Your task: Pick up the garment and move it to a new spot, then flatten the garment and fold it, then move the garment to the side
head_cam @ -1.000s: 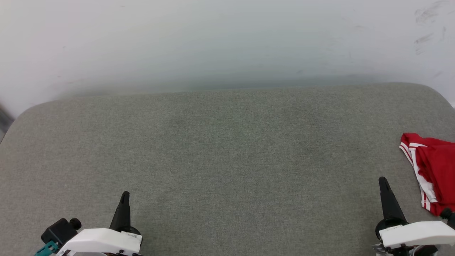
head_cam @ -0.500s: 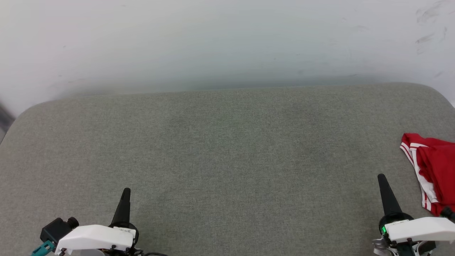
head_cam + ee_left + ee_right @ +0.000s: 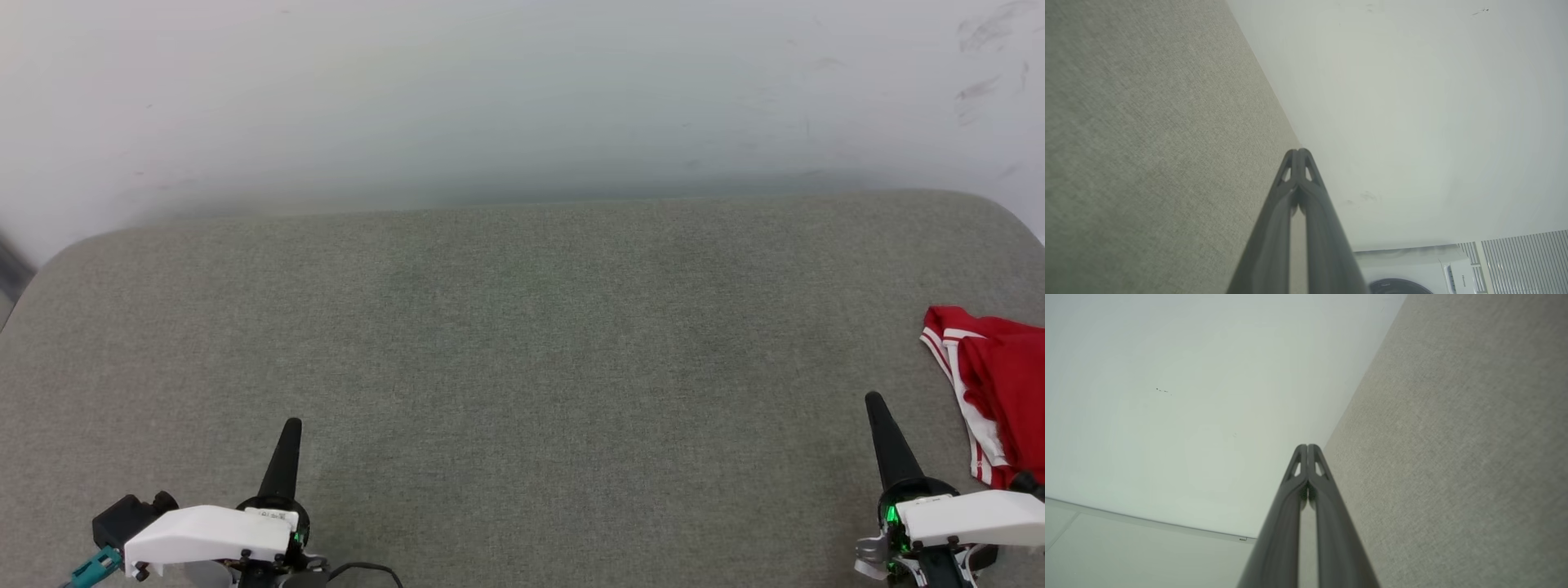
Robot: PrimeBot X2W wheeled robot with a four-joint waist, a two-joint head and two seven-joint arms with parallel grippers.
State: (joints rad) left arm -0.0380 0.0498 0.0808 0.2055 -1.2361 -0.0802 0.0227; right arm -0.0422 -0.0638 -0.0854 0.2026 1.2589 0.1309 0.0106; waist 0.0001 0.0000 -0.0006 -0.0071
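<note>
The garment (image 3: 998, 384), red with white and red-white striped trim, lies bunched at the right edge of the grey fabric surface (image 3: 522, 343), partly cut off by the head view's border. My right gripper (image 3: 875, 402) is at the lower right, just left of the garment and apart from it, fingers pressed together with nothing between them. In the right wrist view the same gripper (image 3: 1307, 447) is shut over the fabric. My left gripper (image 3: 292, 426) is at the lower left, far from the garment. The left wrist view shows this gripper (image 3: 1298, 152) shut and holding nothing.
A pale wall (image 3: 522, 98) runs behind the fabric surface. In the left wrist view a white appliance with a dark round door (image 3: 1404, 273) and a ribbed panel (image 3: 1523, 261) stand beyond the surface's end. The surface has rounded far corners.
Both arms have moved forward slightly, away from the bottom of the head view, and each has turned a little. The garment has not moved. Both grippers stay shut.
</note>
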